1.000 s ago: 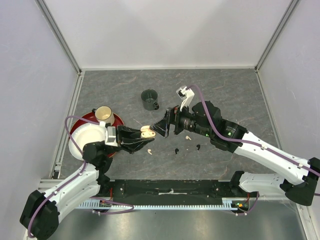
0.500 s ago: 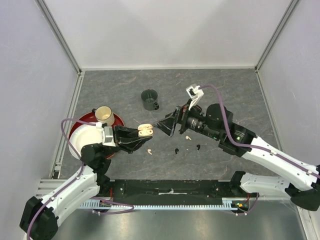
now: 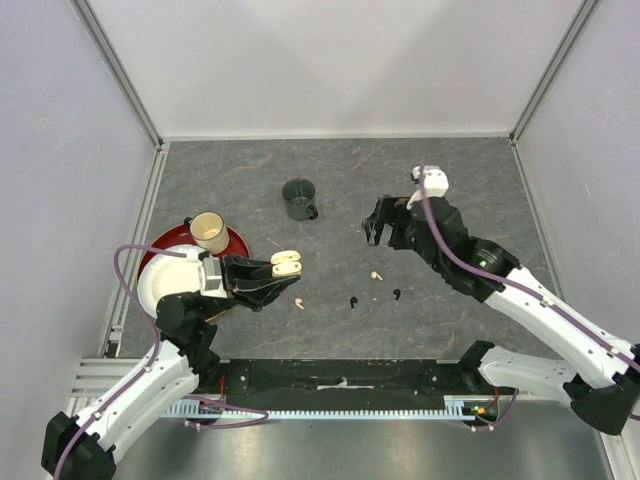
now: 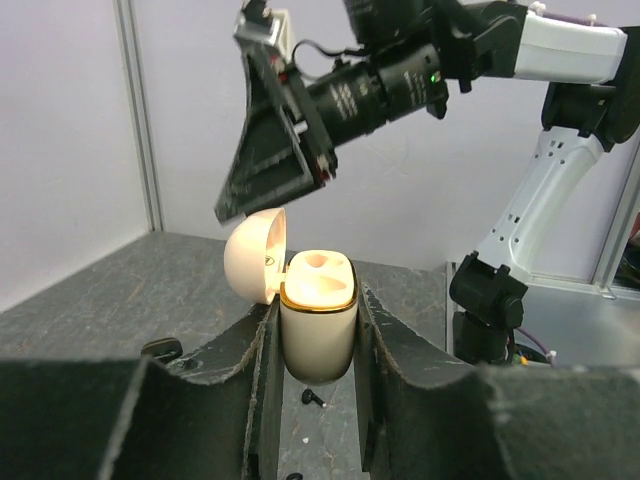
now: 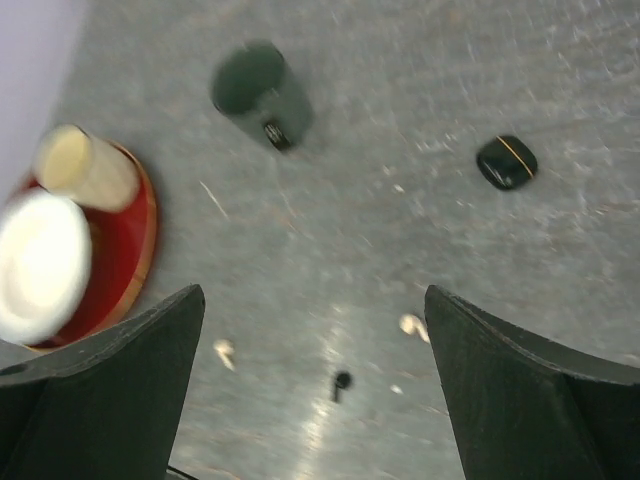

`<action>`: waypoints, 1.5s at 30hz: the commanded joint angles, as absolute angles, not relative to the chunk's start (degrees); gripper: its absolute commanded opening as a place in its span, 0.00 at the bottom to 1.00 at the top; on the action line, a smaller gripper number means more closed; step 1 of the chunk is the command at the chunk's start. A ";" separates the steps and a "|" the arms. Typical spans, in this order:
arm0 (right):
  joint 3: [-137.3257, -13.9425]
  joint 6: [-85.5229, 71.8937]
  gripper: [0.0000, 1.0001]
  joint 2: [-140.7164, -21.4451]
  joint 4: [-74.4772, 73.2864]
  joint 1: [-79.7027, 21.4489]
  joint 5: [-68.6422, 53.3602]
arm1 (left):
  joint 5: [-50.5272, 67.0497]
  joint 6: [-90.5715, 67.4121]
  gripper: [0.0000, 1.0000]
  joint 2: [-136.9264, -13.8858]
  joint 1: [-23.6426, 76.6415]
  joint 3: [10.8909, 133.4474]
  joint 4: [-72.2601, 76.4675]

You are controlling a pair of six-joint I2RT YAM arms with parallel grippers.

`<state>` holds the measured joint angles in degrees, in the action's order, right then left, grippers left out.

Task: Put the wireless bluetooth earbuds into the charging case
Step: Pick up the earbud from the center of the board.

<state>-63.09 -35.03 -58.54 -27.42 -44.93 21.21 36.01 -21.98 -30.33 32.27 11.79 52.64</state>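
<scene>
Right claw (image 3: 377, 224): backed off charging case (image 4: 318, 300), wide, empty. Left claw (image 4: 315, 335): gripping open case. Earbuds (image 3: 353, 301): loose toward surface's (image 3: 250, 170) near edge.

I've got the case (image 3: 286, 263) between my left fingers (image 4: 215, 390) at the front left of the worktop (image 3: 480, 170). The plate (image 3: 238, 242) sits just left of it, carrying a cup (image 3: 208, 229) at its back and a bowl (image 3: 168, 282) at its front. The mug (image 3: 298, 199) stands behind the case, my right fingers (image 5: 110, 390) hang to the mug's right, and a second case (image 5: 506, 161) lies right of the mug too. The earbuds (image 3: 353, 300) lie along the front: one earbud (image 3: 299, 303) just before the held case, the others (image 3: 397, 294) further right.
</scene>
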 commanded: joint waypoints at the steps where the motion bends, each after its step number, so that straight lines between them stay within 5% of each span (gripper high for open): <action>1: -58.38 -18.49 0.98 -60.55 -29.89 -44.74 18.64 | 35.07 -19.86 0.02 -28.83 32.43 13.09 50.02; 14: -49.92 -0.44 0.82 -75.92 -22.33 -43.95 13.46 | 34.63 -18.46 0.02 -22.94 32.43 11.78 45.97; 22: -53.70 -1.58 0.62 -87.70 -21.45 -43.16 6.42 | 33.93 -17.93 0.02 -21.89 32.43 11.16 45.17; 45: -53.62 -2.11 0.57 -95.45 -17.49 -38.58 0.35 | 32.87 -16.35 0.02 -23.55 32.43 11.78 45.00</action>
